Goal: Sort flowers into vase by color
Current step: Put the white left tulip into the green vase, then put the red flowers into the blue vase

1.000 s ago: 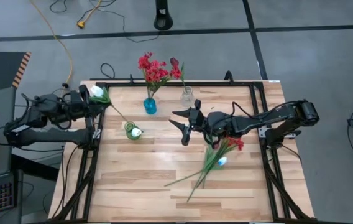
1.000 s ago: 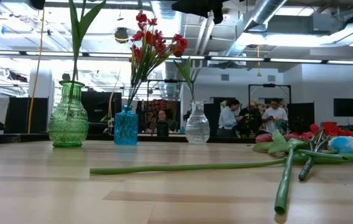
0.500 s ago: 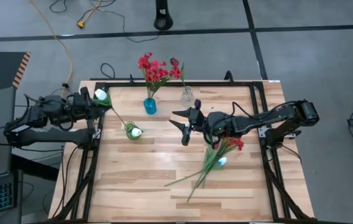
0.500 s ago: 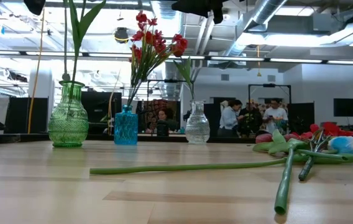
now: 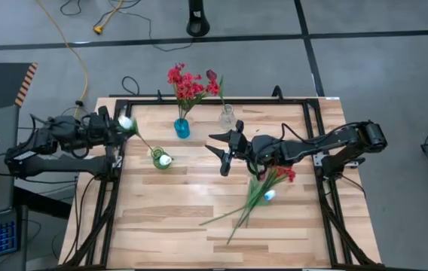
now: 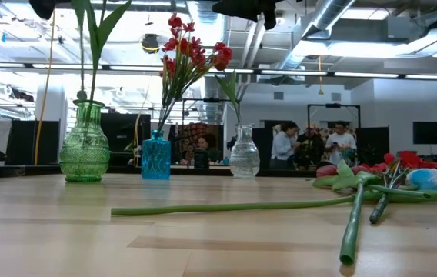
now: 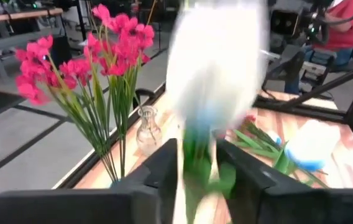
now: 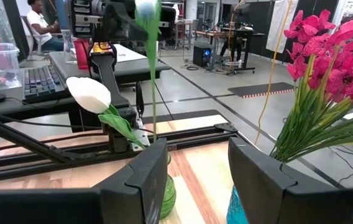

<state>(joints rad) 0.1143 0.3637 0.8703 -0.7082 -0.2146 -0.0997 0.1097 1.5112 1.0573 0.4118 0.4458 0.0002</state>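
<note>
Left claw (image 5: 116, 124) out at the left edge of the surface (image 5: 169, 218), right up against the head of a white tulip (image 5: 127, 123). Stem of that tulip slanting down into the green vase (image 5: 157, 158), blossom way out to the side, hanging over the edge. Blurry in the left wrist view, with the greenery sitting right in that claw; honestly can't tell if it's gripping or loose. Second white tulip (image 5: 166, 159) already at the green vase, head just beside the rim. Further back, red flowers (image 5: 186, 84) upright in the blue vase (image 5: 181, 128), and a dark maroon tulip (image 5: 212, 76) in the clear vase (image 5: 227, 117) just beside it. Right claw (image 5: 224, 156) hovering over the middle of the surface, spread wide, nothing in it, pointed toward the green vase. Rest of the loose flowers (image 5: 263, 188) lying in a heap on the surface under the right arm, stems fanned toward the front edge. People standing around in the room behind, in the low view.
</note>
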